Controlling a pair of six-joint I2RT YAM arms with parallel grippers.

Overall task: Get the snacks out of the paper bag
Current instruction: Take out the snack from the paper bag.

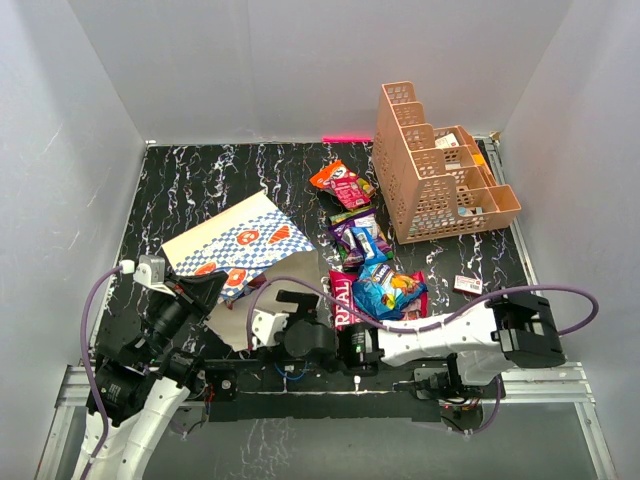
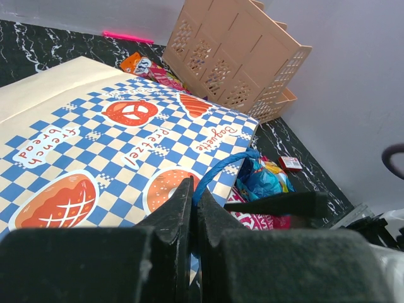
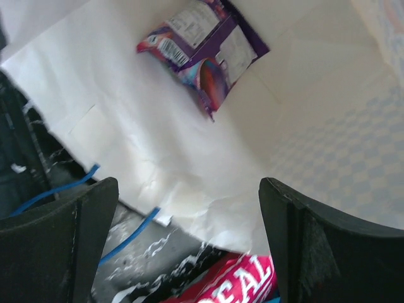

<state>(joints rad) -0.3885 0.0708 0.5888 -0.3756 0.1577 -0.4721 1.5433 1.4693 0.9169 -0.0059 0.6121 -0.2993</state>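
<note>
- Pinched shut with the left hand (image 2: 194,189) on the blue cord handle (image 2: 221,167) of the paper bag (image 2: 126,126), checkered side up, lying ahead on the surface (image 2: 25,44).
- Spread wide with the right hand (image 3: 188,189), gripping nothing, aimed into the bag's white mouth.
- Just beneath that hand, a red bag (image 3: 233,281); farther ahead inside, a glossy purple packet (image 3: 202,47).

My left arm (image 1: 150,412) and right arm (image 1: 440,338) show white link shells and black joint housings. A lilac cable (image 1: 555,289) loops along each. The fingers (image 3: 57,252) are matte black wedges.
</note>
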